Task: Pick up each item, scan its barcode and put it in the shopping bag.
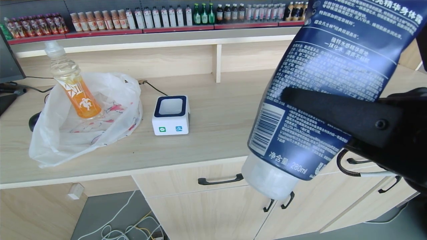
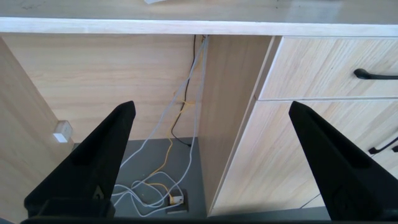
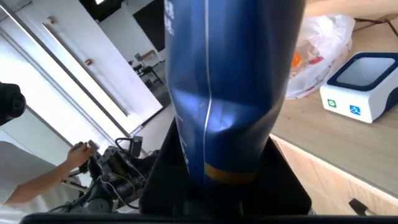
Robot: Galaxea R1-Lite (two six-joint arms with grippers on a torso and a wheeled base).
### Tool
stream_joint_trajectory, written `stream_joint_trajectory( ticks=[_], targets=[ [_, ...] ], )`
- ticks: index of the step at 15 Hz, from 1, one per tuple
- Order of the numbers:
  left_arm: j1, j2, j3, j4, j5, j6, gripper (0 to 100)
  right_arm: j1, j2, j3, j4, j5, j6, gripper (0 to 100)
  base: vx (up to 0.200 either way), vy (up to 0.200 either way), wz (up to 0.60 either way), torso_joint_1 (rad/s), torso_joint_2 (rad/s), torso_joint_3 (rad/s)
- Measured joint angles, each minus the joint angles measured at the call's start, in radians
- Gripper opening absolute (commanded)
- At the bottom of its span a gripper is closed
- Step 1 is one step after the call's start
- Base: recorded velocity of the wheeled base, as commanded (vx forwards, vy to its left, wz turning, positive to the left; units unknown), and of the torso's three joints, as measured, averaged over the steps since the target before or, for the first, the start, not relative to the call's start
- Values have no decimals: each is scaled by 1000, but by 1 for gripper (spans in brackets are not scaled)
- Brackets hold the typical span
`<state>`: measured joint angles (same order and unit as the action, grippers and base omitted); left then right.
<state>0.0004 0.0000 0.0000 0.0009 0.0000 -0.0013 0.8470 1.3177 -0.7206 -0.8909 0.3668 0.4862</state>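
My right gripper point(image 1: 337, 116) is shut on a dark blue tube point(image 1: 320, 83) with a white cap at its lower end, held up close in the head view at the right; its barcode faces the camera. In the right wrist view the blue tube point(image 3: 230, 81) stands between the jaws. The white scanner point(image 1: 171, 115) with a dark-rimmed window sits mid-counter; it also shows as the scanner point(image 3: 364, 84). A translucent shopping bag point(image 1: 83, 120) lies at the left with an orange drink bottle point(image 1: 75, 85) standing in it. My left gripper point(image 2: 211, 162) is open, about level with the counter top, facing the cabinet front.
Wooden counter point(image 1: 217, 110) with drawers and black handles point(image 1: 220, 181) below. Shelves of bottles point(image 1: 166, 16) line the back. A monitor edge point(image 1: 8, 63) and cables sit far left. Cables lie on the floor under the counter point(image 2: 155, 186).
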Motion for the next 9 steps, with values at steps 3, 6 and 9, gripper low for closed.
stream_joint_trajectory(
  ticks=[3, 6, 9],
  targets=[
    [0, 0, 0, 0, 0, 0, 100, 1, -4, 27, -1, -158, -109, 0, 0, 0, 0, 0, 0, 0],
    [0, 0, 0, 0, 0, 0, 100, 0, -18, 116, 0, -262, -183, 0, 0, 0, 0, 0, 0, 0],
    [0, 0, 0, 0, 0, 0, 100, -26, -32, 177, 2, -268, -236, 0, 0, 0, 0, 0, 0, 0]
  ],
)
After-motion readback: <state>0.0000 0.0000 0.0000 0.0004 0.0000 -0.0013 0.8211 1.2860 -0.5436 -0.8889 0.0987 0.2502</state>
